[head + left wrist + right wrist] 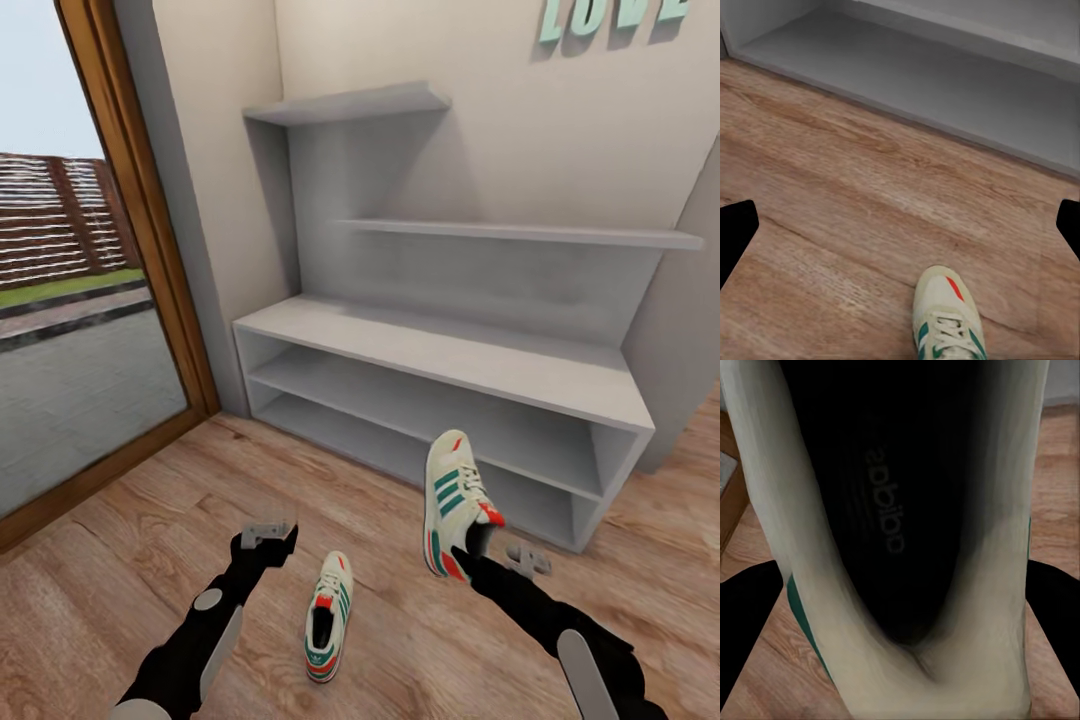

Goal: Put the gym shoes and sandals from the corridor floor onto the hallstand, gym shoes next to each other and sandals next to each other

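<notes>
My right gripper [473,548] is shut on the heel end of one gym shoe [453,500], cream-white with teal stripes and a red-orange heel patch. It holds the shoe above the corridor floor [150,520], toe up, in front of the hallstand [430,352]. The right wrist view looks straight into this gym shoe [892,532], with its dark insole close up. The other gym shoe [328,615] lies on the floor between my arms, and its toe [945,304] appears in the left wrist view. My left gripper [268,533] hovers open to the left of it. The sandals are out of view.
The hallstand has a long bench top over two open tiers, with staggered wall shelves [520,232] above. A glass door in a wooden frame [150,250] stands at the left. A wall [690,330] juts out just right of the rack.
</notes>
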Controlling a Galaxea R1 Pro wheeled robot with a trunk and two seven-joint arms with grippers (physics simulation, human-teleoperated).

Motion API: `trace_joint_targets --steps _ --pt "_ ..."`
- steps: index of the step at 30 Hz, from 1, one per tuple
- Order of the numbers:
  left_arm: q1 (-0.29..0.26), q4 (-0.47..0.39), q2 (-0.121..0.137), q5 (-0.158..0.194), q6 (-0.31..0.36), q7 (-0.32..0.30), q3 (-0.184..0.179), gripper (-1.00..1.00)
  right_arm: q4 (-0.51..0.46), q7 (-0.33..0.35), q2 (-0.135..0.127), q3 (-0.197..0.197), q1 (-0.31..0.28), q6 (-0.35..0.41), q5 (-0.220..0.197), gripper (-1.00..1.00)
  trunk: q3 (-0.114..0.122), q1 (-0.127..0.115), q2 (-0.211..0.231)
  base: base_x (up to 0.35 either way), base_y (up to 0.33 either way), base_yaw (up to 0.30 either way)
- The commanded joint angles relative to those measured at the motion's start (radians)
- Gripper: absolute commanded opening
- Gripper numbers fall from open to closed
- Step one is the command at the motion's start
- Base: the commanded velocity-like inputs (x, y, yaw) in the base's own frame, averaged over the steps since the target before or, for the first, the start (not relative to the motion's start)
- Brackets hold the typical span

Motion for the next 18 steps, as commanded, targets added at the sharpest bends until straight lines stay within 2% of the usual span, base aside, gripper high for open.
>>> trace_joint_targets --steps 1,7,18 --pt "-0.001 0.017 -0.001 0.005 -0.019 -0.002 0.0 1.0 -0.001 0.005 0.0 -0.003 -0.001 0.006 -0.011 -1.0 -0.007 0.0 -0.001 0.0 0.0 0.0" --pt "-0.002 0.063 -0.015 0.005 -0.09 0.0 -0.001 1.0 -0.002 0.005 0.0 -0.004 -0.001 0.007 -0.045 -1.0 -0.039 0.003 -0.002 0.0 0.0 0.0" --pt "-0.002 0.072 -0.021 0.005 -0.109 0.001 -0.001 1.0 -0.002 0.005 0.0 -0.004 -0.001 0.007 -0.052 -1.0 -0.1 0.008 -0.005 0.0 0.0 -0.021"
